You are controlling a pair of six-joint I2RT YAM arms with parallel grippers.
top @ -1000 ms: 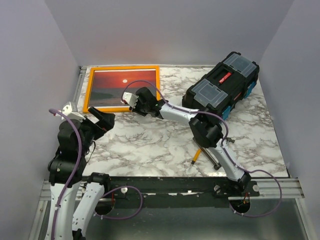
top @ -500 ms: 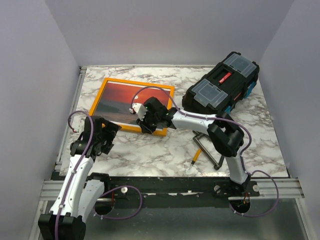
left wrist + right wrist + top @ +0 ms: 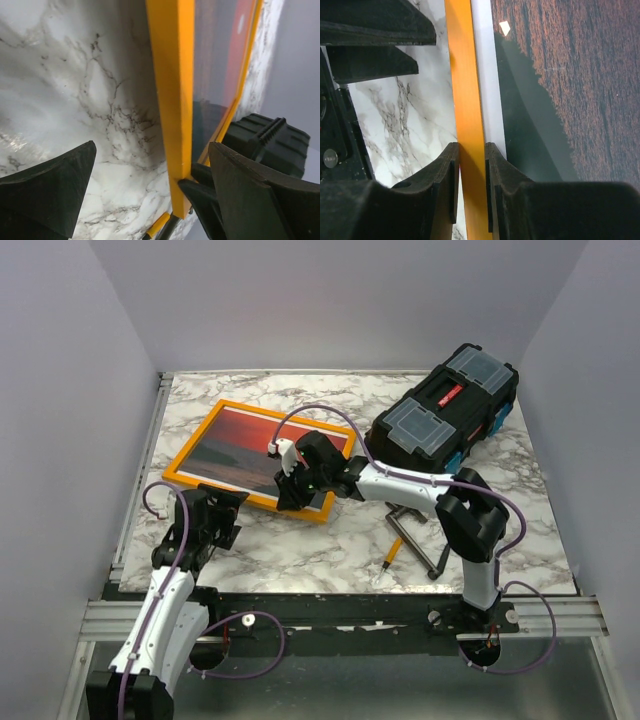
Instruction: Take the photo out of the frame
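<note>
Left of centre, right gripper (image 3: 470, 150) was clamped on the frame's (image 3: 195, 440) near edge, left gripper (image 3: 228, 518) gaped open beside it; photo (image 3: 240, 445) sat inside, removal not yet done.

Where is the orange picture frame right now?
In the top view, the frame sits on the left side of the table, left of the black toolbox, with the right tool pinching its near edge.
</note>
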